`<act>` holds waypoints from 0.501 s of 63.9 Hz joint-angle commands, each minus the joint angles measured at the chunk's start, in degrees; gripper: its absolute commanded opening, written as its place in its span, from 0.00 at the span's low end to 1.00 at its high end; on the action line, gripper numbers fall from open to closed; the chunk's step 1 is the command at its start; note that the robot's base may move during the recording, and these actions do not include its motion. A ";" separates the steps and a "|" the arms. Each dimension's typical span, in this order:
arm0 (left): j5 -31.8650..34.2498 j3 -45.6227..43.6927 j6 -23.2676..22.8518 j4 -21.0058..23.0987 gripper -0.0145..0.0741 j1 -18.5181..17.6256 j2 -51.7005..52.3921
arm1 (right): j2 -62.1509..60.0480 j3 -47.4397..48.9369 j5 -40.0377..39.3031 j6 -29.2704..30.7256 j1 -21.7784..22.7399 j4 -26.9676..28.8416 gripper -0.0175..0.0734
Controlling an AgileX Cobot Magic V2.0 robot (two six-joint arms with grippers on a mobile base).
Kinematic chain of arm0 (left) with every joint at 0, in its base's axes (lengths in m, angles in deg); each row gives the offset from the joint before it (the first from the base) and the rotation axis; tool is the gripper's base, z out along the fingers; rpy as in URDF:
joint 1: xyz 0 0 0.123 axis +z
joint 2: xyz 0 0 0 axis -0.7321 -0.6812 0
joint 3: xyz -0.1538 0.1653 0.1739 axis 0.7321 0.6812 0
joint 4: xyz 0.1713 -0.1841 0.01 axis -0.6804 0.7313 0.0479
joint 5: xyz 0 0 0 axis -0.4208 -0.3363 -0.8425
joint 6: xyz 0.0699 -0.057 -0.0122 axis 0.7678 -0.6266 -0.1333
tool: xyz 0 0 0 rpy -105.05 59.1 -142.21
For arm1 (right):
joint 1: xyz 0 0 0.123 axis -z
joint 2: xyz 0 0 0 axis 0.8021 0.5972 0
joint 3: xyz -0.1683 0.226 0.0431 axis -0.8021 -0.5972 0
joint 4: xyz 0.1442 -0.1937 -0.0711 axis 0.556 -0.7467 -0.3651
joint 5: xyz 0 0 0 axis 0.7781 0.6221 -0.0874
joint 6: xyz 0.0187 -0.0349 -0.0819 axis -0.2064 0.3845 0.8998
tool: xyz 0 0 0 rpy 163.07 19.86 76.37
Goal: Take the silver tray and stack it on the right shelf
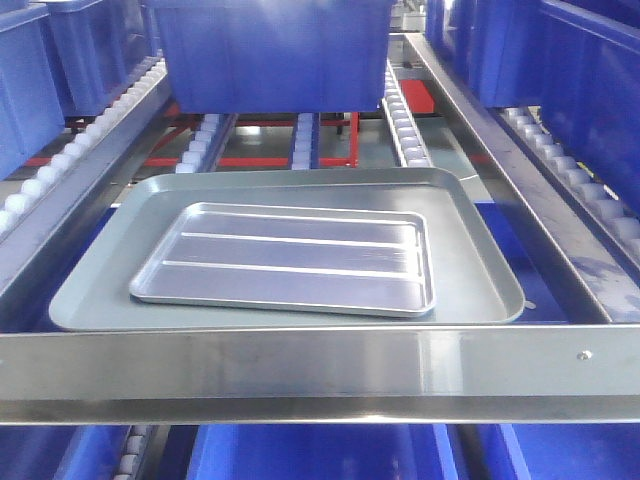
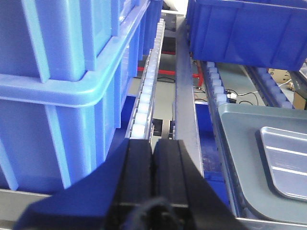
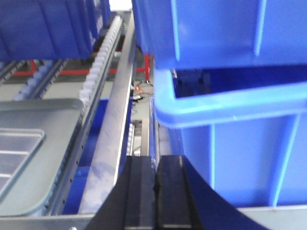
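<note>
In the front-facing view, the silver tray [image 1: 285, 258] lies flat inside a larger dull grey tray [image 1: 90, 290], its two long ridges running left to right. Both trays sit on the roller rack [image 1: 405, 125], just behind a wide brushed-steel front bar [image 1: 320, 365] that carries a small rivet near its right end. A blue bin [image 1: 270, 50] stands on the rollers behind the trays, and more blue bins [image 1: 560, 60] line both sides. Neither hand shows in this view.

In the left wrist view, the left hand [image 2: 152, 158] fills the bottom centre, its two black fingers [image 2: 136, 172] pressed together with only a thin seam between them and nothing held. It sits above the front bar, pointing along a lane of white rollers [image 2: 146, 100]. Stacked blue bins [image 2: 62, 86] rise just to its left. At the right edge, a corner of the silver tray [image 2: 285, 160] shows, resting in the grey tray [image 2: 240, 129], well apart from the hand.

In the right wrist view, the right hand [image 3: 154, 189] is at the bottom centre, fingers [image 3: 139, 191] likewise closed against each other and empty. Stacked blue bins [image 3: 230, 120] stand close on its right. A steel rail [image 3: 115, 129] and a line of white rollers [image 3: 98, 67] run away beside it. At the left edge, part of the silver tray [image 3: 17, 148] lies in the grey tray [image 3: 43, 110].
</note>
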 commanded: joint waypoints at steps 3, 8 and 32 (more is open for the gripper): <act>5.27 1.04 -0.02 0.53 0.06 0.00 0.85 | -1.19 1.08 -5.68 0.67 0.36 0.01 0.25; 5.27 1.04 -0.02 0.53 0.06 0.00 0.85 | -1.19 1.08 -5.63 0.67 0.36 0.01 0.25; 5.27 1.04 -0.02 0.53 0.06 0.00 0.85 | -1.19 1.08 -5.57 0.67 0.36 0.01 0.25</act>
